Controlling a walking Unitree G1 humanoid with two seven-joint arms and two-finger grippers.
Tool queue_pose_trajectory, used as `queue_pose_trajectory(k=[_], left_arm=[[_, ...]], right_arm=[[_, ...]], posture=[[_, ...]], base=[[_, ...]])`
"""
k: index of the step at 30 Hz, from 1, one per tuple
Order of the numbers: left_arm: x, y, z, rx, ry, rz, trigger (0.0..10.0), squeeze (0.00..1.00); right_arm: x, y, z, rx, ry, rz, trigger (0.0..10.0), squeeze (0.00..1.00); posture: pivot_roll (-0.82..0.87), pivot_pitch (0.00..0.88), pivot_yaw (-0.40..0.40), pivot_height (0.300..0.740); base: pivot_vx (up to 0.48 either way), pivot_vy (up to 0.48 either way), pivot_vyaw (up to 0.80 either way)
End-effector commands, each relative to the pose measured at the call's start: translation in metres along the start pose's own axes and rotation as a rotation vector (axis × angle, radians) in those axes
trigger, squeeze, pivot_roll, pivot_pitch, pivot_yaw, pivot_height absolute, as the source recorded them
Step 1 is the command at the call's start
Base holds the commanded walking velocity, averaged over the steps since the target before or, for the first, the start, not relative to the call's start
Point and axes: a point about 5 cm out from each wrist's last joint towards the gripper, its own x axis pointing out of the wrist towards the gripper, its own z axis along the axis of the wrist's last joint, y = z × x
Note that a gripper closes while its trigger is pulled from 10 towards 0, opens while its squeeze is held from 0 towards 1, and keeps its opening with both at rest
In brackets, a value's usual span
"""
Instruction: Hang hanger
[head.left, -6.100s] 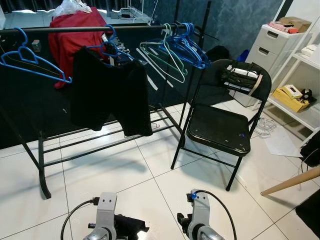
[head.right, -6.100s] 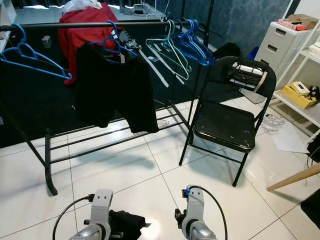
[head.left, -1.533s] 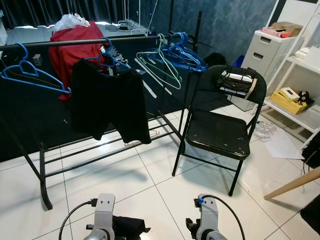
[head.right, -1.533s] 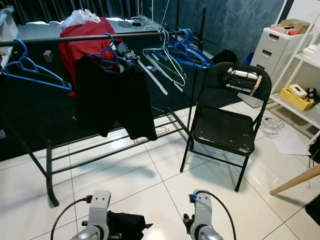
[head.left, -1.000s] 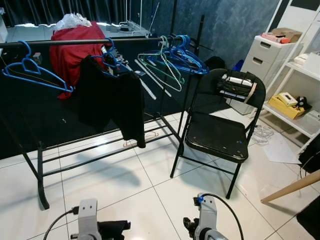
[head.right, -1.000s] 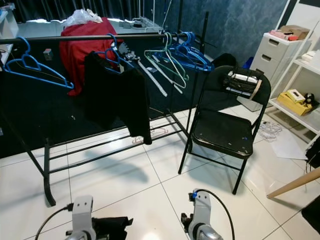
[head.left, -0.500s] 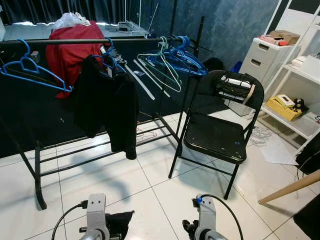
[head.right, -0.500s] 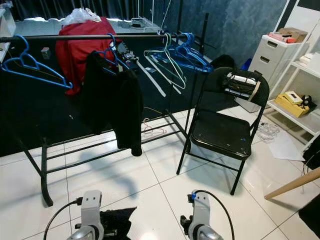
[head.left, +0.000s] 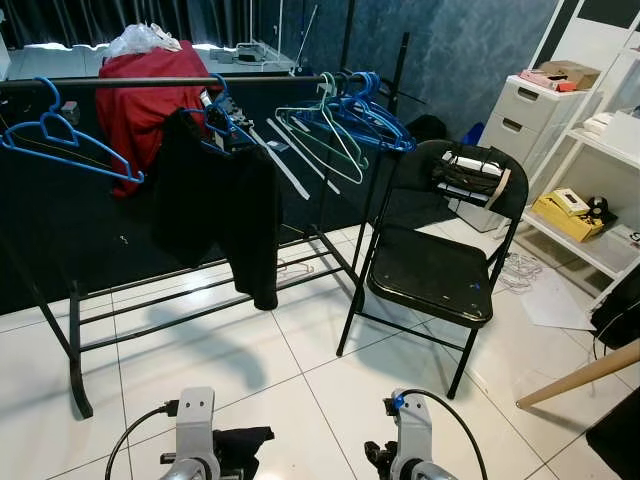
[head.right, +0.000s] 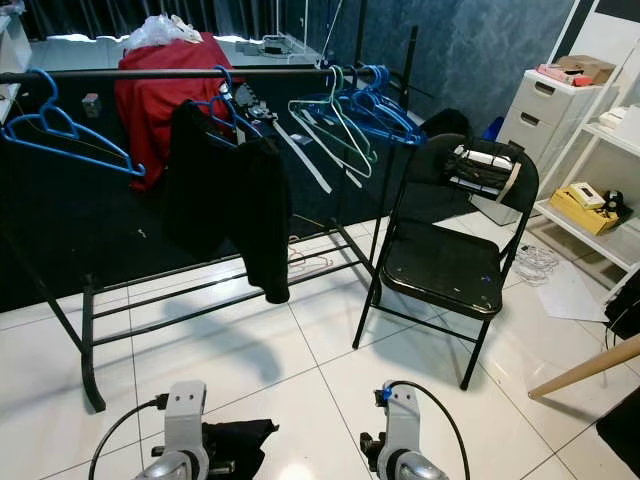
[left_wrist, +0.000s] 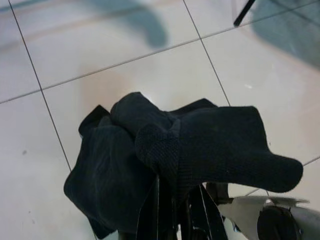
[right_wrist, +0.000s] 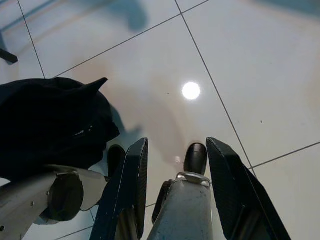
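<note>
A black clothes rail (head.left: 150, 82) crosses the back. It carries a lone blue hanger (head.left: 60, 135) at the left, a black garment (head.left: 225, 205) on another blue hanger, and a bunch of blue and green hangers (head.left: 345, 115) at its right end. Low in front, my left gripper (left_wrist: 170, 215) is shut on a crumpled black cloth (left_wrist: 190, 145) that drapes over its fingers and hangs above the white tiles. My right gripper (right_wrist: 177, 145) is open and holds nothing, pointing down at the floor.
A black folding chair (head.left: 430, 275) with a bag on its backrest stands right of the rail. White drawers (head.left: 520, 110) and a shelf with a yellow box (head.left: 570, 210) line the right wall. A wooden pole (head.left: 580, 372) juts in low at the right. A red cloth (head.left: 140, 90) lies behind the rail.
The hanging black garment has swung and turned narrower on the rail. My left arm shifted sideways with its cloth and came back; the right arm stayed.
</note>
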Motion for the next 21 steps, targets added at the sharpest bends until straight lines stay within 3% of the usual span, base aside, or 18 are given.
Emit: queue_pose_trajectory(k=[1,8,12,17,21], left_arm=[[0.0,-0.006,-0.001,0.005,0.003,-0.013,10.0,0.0],[0.0,-0.006,-0.001,0.015,0.002,-0.027,10.0,0.0],[0.001,-0.005,0.003,0.053,0.004,-0.043,10.0,0.0],[0.002,0.0,0.012,0.016,-0.025,-0.016,10.0,0.0],[0.001,0.003,0.011,-0.02,-0.027,-0.008,10.0,0.0]], right_arm=[[0.0,-0.001,0.0,-0.028,0.021,0.003,10.0,0.0],[0.002,0.0,0.01,0.017,-0.015,0.0,10.0,0.0],[0.003,0.01,0.003,0.059,-0.037,0.002,10.0,0.0],[0.002,0.011,0.001,0.149,-0.066,-0.025,10.0,0.0],[0.002,0.006,0.002,0.129,-0.056,-0.045,10.0,0.0]], posture=[[-0.01,0.028,-0.112,0.74],[-0.04,0.041,-0.061,0.74],[-0.04,0.043,-0.052,0.74],[-0.03,0.029,-0.061,0.74],[-0.05,0.013,-0.049,0.74]], base=[[0.0,0.0,0.0],[0.0,0.0,0.0],[0.0,0.0,0.0],[0.0,0.0,0.0],[0.0,0.0,0.0]])
